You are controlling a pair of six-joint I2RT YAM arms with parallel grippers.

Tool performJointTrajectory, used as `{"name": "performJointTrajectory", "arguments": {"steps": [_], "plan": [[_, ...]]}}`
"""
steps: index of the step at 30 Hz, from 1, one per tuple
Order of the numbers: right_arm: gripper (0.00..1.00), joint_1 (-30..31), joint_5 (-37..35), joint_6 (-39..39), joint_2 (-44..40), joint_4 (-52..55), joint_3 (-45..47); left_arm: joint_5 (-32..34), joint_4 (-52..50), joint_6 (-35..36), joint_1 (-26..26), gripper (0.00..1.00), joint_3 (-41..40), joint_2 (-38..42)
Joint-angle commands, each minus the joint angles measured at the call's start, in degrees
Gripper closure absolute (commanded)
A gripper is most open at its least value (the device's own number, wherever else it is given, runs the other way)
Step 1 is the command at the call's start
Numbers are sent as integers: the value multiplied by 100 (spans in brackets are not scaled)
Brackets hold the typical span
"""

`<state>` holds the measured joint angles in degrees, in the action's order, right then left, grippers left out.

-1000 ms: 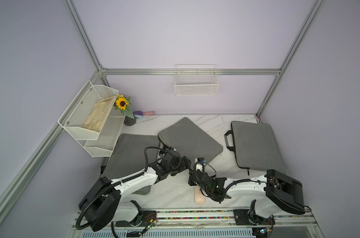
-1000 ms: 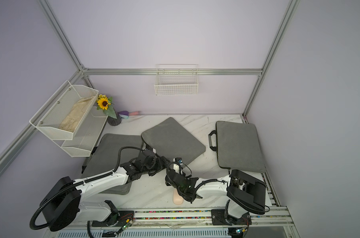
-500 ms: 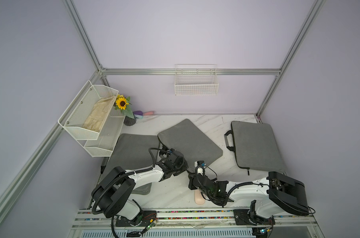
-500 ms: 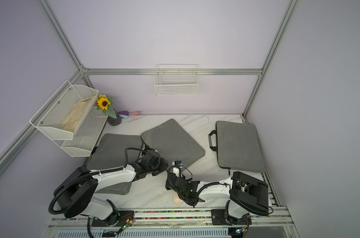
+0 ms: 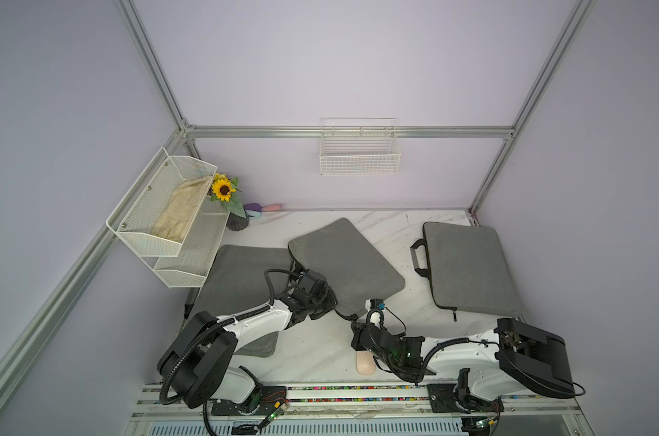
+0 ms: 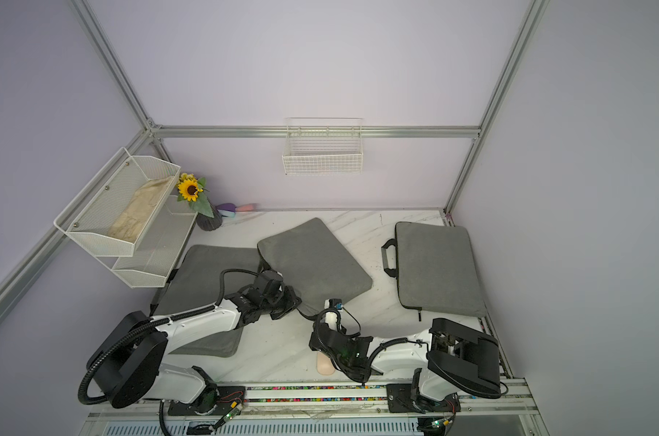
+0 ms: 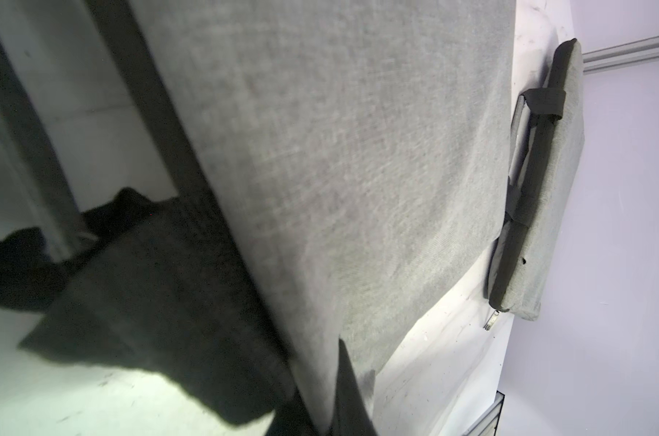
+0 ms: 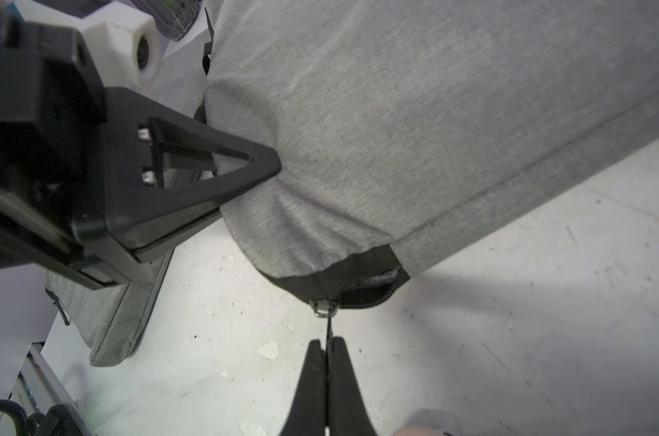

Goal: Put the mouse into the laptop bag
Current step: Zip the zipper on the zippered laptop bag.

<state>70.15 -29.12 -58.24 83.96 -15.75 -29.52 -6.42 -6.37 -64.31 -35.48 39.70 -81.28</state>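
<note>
The pale pink oval mouse (image 5: 365, 365) lies on the white marble tabletop (image 5: 312, 351) near its front edge, just beside the right arm and outside every bag. Farther back lies the middle grey fabric laptop bag (image 5: 346, 260). The left gripper (image 8: 244, 181) is clamped on a fold of this bag's cloth by its near corner. The right gripper (image 8: 326, 349) has its jaws together on the metal zipper pull (image 8: 322, 310) at that corner, where the zip is slightly parted.

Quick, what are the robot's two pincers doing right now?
Left pincer: closed, pinching a corner of the grey fabric laptop bag.
Right pincer: closed on its small metal zipper pull.
</note>
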Motion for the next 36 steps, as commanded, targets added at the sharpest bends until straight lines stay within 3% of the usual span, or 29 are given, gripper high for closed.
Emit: {"name": "performJointTrajectory", "arguments": {"steps": [1,10,16,30,32,36], "plan": [[100,25,-314,-83,495,673,-166,465,-241,472,451,100,4,319],[100,-145,-493,-336,1594,1446,-1230,-229,-137,977,683,100,-94,552],[100,-575,-239,-478,1780,1654,-1299,-411,-162,1060,752,100,-111,458],[100,-714,-246,-180,1281,1481,-895,-648,-185,1193,1143,100,-286,547],[100,-695,-158,213,1207,1171,-806,-646,-205,1198,1181,100,-305,547],[100,-389,161,898,1174,399,-754,-903,-49,1135,1184,86,-393,524]]}}
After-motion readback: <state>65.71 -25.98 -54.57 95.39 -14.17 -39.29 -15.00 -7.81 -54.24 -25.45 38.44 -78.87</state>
